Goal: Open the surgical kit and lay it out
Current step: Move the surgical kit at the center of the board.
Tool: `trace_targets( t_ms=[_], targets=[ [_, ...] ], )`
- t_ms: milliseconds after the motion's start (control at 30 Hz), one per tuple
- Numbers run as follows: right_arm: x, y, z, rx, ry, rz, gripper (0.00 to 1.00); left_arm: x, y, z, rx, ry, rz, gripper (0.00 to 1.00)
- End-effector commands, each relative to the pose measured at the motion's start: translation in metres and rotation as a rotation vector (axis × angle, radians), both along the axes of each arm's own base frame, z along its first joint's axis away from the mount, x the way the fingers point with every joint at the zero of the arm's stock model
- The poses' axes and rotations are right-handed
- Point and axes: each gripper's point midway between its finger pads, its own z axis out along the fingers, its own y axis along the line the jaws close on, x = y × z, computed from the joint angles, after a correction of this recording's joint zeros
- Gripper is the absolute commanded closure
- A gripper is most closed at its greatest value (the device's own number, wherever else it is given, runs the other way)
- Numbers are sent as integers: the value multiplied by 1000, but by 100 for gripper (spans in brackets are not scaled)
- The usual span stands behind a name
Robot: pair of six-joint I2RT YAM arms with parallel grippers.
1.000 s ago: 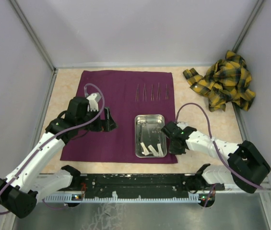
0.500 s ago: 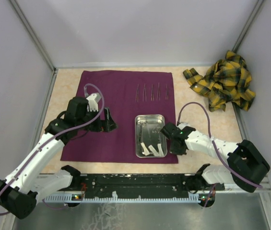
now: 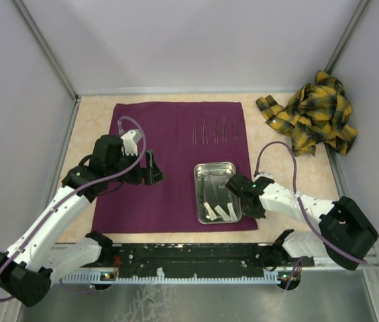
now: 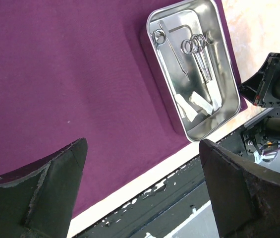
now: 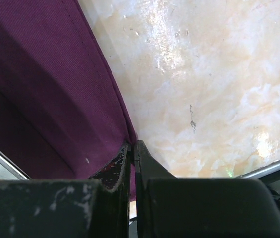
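The dark purple cloth point(image 3: 169, 141) lies spread flat on the table. A shiny steel tray point(image 3: 217, 192) sits on its near right part and holds scissors point(image 4: 199, 52), forceps and small white pieces point(image 3: 217, 213). Several thin metal instruments point(image 3: 214, 131) lie in a row on the cloth's far part. My right gripper point(image 3: 248, 194) is shut on the cloth's right edge point(image 5: 125, 124) beside the tray. My left gripper point(image 3: 150, 169) is open and empty above the cloth's left middle; the left wrist view shows the tray point(image 4: 214, 119) beyond its fingers.
A crumpled yellow and black plaid cloth point(image 3: 313, 114) lies at the back right. Grey walls close in the table on three sides. A dark metal rail point(image 3: 196, 258) runs along the near edge between the arm bases.
My right gripper has pulled the cloth's right edge to the right. The cloth, the tray and the row of instruments have all shifted right with it. The left arm has stayed still.
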Motion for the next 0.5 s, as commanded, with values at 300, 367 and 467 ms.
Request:
trace_targets(
  t_ms=[300, 367, 467],
  targets=[
    [-1, -20, 16, -65, -52, -42, 100, 1, -3, 16, -12, -40, -25, 0],
    [-2, -20, 16, -64, -52, -42, 100, 1, -3, 15, -12, -37, -25, 0],
    [-4, -22, 15, -58, -55, -46, 100, 0, -2, 13, -11, -31, -22, 0]
  ],
)
